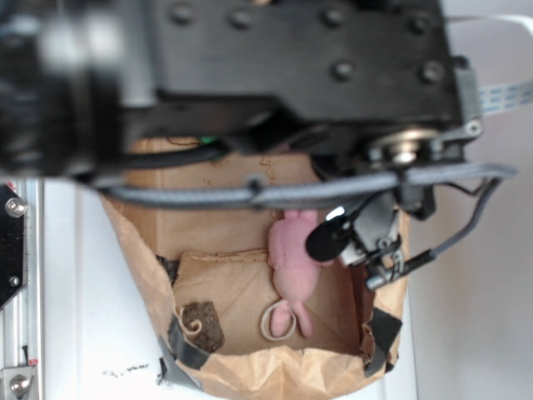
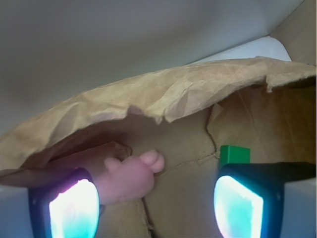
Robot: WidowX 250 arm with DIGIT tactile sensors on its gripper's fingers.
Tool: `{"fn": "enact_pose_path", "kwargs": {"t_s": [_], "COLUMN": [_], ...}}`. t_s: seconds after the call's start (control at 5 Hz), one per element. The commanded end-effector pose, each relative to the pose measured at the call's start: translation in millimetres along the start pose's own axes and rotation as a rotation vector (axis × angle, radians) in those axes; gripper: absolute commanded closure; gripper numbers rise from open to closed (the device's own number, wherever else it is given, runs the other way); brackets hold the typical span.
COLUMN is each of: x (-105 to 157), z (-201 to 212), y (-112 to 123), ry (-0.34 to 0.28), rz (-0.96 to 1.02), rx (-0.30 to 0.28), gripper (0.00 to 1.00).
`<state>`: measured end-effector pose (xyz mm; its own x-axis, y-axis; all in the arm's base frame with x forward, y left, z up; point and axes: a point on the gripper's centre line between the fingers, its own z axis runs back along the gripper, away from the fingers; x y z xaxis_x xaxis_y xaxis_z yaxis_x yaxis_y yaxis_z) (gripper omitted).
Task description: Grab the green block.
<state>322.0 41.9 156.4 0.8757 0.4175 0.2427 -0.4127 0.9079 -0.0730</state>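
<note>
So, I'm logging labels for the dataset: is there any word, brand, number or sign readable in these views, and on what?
None readable.
Small dark marks on the white surface in front of the paper bag: too small and blurred to read.
Green block, pink toy, pincer: no text visible.

The brown paper bag (image 1: 250, 367) looked matt, creased and crinkled, its torn rim rough, with strips of glossy dark tape (image 1: 185, 346) at its near corners. The pink plush toy (image 1: 293, 267) showed a soft, fuzzy cloth surface. The green block (image 2: 234, 155) appeared smooth and plain, probably plastic, though little of it showed. The arm's housing (image 1: 316, 50) was matt black with metal screws. The finger pads (image 2: 74, 208) glowed glossy and translucent.
</note>
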Motion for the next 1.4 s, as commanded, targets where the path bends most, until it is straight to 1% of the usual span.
{"fn": "enact_pose_path", "kwargs": {"t_s": [0.0, 0.2, 0.4, 0.6, 0.8, 1.0, 1.2], "x": [11, 8, 7, 5, 1, -12, -21], "z": [10, 6, -1, -9, -18, -23, -27], "y": [45, 56, 64, 69, 78, 86, 89], "ry": [-0.015, -0.008, 0.018, 0.021, 0.040, 0.087, 0.080], "rz": [0.101, 0.123, 0.137, 0.134, 0.147, 0.143, 0.230], "rx": [0.013, 0.000, -0.002, 0.025, 0.038, -0.009, -0.051], "gripper": [0.00, 0.00, 0.00, 0.00, 0.00, 0.00, 0.00]}}
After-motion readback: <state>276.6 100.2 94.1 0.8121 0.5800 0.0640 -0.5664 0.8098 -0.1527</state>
